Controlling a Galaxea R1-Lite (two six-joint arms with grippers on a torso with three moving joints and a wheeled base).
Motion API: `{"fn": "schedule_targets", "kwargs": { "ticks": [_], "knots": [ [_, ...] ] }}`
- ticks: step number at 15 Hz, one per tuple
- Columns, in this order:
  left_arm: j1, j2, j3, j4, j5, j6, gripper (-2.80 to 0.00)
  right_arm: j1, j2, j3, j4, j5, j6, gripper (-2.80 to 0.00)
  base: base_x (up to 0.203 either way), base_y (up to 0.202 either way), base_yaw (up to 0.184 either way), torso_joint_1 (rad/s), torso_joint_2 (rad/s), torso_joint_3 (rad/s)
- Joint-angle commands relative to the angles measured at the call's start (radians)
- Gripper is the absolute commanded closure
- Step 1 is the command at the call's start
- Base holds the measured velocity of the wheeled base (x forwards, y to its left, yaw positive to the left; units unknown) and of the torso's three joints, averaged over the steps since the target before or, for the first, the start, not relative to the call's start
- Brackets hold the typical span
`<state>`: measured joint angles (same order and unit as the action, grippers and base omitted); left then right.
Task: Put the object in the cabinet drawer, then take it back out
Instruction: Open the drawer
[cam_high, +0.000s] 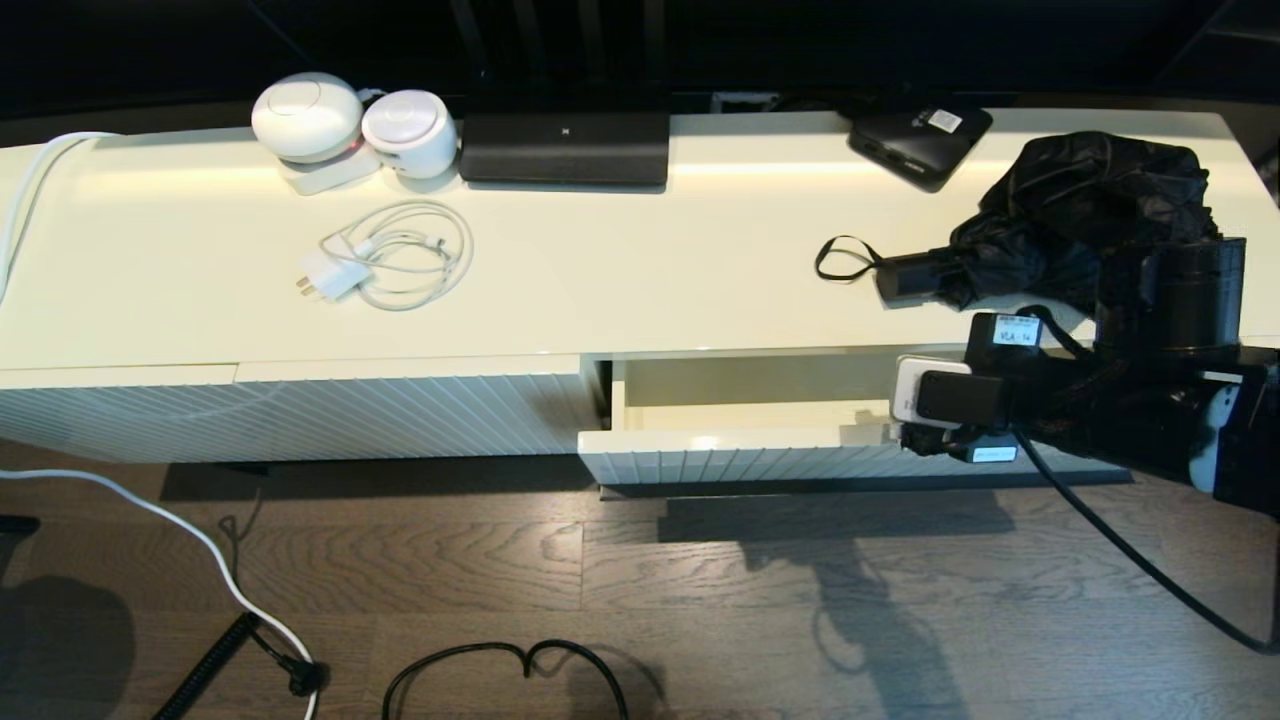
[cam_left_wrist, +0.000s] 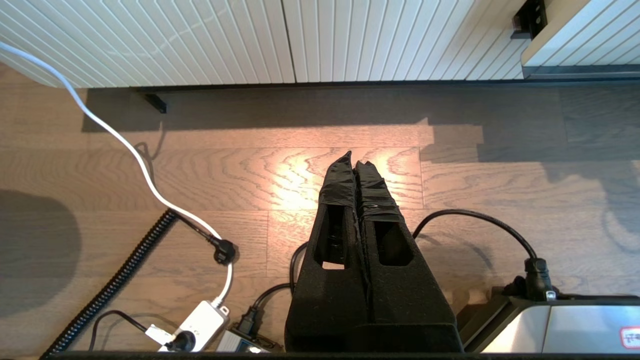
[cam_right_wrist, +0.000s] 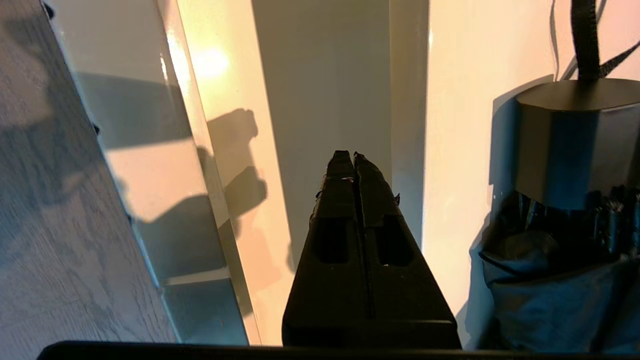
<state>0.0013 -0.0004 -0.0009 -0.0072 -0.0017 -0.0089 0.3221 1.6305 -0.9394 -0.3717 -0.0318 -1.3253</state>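
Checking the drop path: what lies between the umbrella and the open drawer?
Only bare cream cabinet top separates the umbrella from the drawer, per the head view; the right gripper hovers there.

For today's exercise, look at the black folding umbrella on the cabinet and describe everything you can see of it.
The umbrella is black and folded, with loose, bunchy, glossy fabric that looks like thin nylon. It lies on its side on the cream cabinet top, near the right end, just behind the open drawer. Its short cylindrical handle points toward the cabinet's middle, with a thin wrist loop lying flat beyond it. The right hand, fingers shut, is beside it over the drawer, not gripping it.
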Motion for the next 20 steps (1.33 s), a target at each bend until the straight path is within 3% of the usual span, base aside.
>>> {"fn": "schedule_targets", "kwargs": {
  "ticks": [1, 5, 13, 20],
  "knots": [
    [0.000, -0.003, 0.001, 0.000, 0.000, 0.000, 0.00, 0.000, 0.027, -0.009, -0.001, 0.000, -0.008, 0.00, 0.000, 0.000, 0.000, 0.000, 0.00, 0.000],
    [0.000, -0.002, -0.001, 0.000, 0.000, 0.001, 0.00, 0.000, 0.022, -0.012, 0.051, 0.001, -0.008, 0.00, 0.000, 0.000, 0.000, 0.000, 0.00, 0.000],
    [0.000, -0.003, 0.001, 0.000, 0.000, 0.000, 0.00, 0.000, -0.055, -0.085, 0.356, 0.001, -0.008, 0.00, 0.000, 0.000, 0.000, 0.000, 0.00, 0.000],
    [0.000, -0.003, -0.001, 0.000, 0.000, 0.001, 0.00, 0.000, -0.062, 0.016, 0.380, 0.004, 0.000, 0.00, 0.000, 0.000, 0.000, 0.000, 0.00, 0.000]
  ]
}}
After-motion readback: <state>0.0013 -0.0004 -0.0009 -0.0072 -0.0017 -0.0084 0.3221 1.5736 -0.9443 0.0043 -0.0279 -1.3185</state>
